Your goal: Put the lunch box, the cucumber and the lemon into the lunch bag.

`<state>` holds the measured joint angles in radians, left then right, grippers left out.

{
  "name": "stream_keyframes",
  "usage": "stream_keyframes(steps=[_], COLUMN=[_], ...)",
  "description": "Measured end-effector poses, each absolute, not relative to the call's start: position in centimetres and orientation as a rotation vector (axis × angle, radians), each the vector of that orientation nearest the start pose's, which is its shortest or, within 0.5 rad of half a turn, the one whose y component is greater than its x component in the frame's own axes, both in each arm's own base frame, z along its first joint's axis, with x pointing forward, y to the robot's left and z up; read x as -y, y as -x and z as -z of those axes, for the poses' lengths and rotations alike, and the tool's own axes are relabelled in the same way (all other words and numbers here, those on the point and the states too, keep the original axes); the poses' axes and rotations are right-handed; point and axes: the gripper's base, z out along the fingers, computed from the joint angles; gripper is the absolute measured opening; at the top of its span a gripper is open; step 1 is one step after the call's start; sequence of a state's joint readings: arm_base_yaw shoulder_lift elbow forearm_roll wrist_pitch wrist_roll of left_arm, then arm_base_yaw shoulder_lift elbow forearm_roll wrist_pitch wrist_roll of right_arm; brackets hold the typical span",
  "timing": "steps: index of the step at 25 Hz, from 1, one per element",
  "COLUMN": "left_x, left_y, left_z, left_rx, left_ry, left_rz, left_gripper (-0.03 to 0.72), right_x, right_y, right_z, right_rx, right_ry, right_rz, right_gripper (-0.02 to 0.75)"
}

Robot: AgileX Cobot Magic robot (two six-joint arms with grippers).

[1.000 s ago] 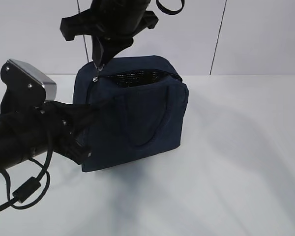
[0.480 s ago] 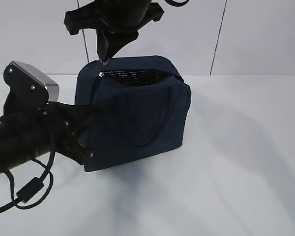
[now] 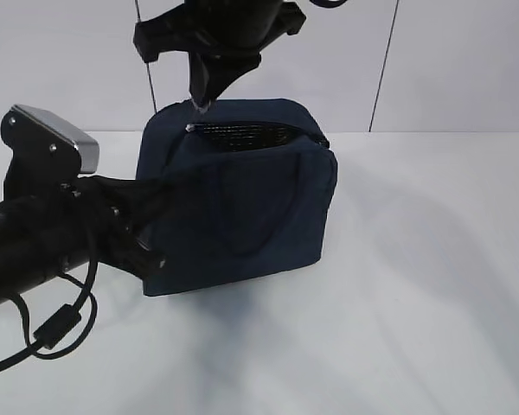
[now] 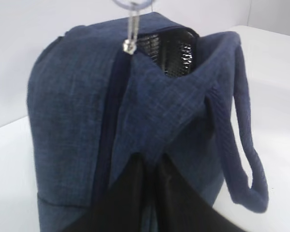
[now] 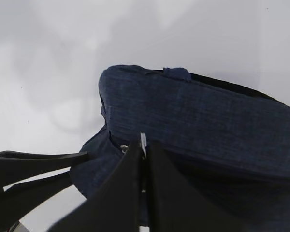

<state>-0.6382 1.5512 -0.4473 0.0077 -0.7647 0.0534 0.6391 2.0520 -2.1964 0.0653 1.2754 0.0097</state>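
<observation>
Since a second ago the zipper pull [image 3: 190,127] has slid rightward along the bag's top as the right gripper [image 3: 200,105] drags it. Nearest, the left gripper [image 3: 147,251] jaws are clenched on the bag's [image 3: 242,207] end fabric, holding it steady above the table [image 3: 415,303]. Beyond, the right jaws pinch the ring pull [image 4: 133,4], directly above the slider. Done well, the pull should follow the zipper line while the left holds firm. Contents are probably inside; I can't see them.
</observation>
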Motion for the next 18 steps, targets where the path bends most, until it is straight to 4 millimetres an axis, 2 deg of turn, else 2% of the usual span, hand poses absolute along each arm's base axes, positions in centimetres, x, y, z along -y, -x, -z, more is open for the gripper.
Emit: stream_keyframes(steps=[10,18], left_x=[16.2,16.2], left_y=[-22.0,-22.0], left_z=[-18.4,-18.5], left_rx=[-1.727,-1.716], left_ry=[-0.601,-0.597], left_rz=[0.412,0.414], left_gripper=[0.017,0.017], right_x=[-26.7,-26.2], right_y=[-35.7,-35.9], right_z=[-35.8,-35.6], right_rx=[-2.511,-2.535], right_ry=[0.803,0.776], right_rz=[-0.260,-0.286], right_gripper=[0.020,0.020])
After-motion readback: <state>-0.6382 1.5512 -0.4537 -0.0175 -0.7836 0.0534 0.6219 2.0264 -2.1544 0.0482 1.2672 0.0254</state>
